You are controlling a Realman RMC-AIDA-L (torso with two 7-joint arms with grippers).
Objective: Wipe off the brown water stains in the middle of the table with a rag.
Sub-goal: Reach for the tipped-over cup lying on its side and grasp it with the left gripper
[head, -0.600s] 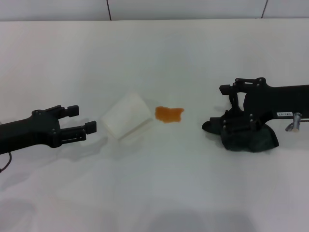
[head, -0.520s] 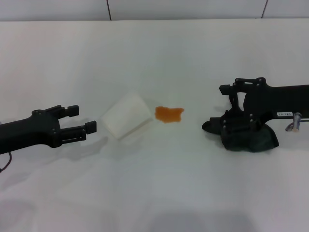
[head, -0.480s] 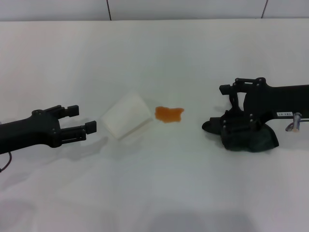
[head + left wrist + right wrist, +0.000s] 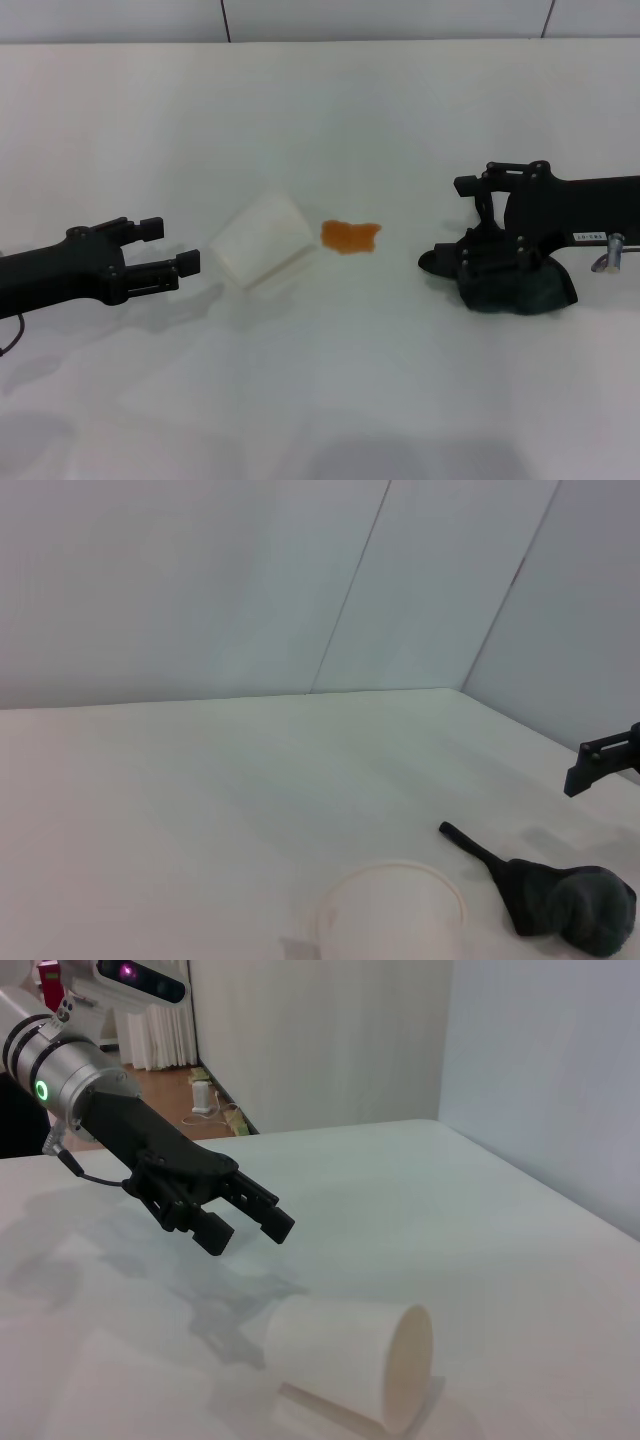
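The brown water stains [image 4: 350, 235] form one small orange blotch in the middle of the white table [image 4: 330, 120]. The dark rag [image 4: 522, 285] lies on the table at the right, its thin tail pointing toward the table's far edge; it also shows in the left wrist view [image 4: 565, 910]. My right gripper [image 4: 468, 222] is low over the rag with its fingers spread, the far finger [image 4: 470, 184] clear of the cloth. My left gripper [image 4: 170, 246] is open and empty at the left, seen also in the right wrist view [image 4: 250, 1232].
A white cup [image 4: 262, 241] lies on its side between my left gripper and the stain, its mouth toward the stain. It shows in the left wrist view [image 4: 395, 915] and the right wrist view [image 4: 350, 1370]. A wall runs behind the table's far edge.
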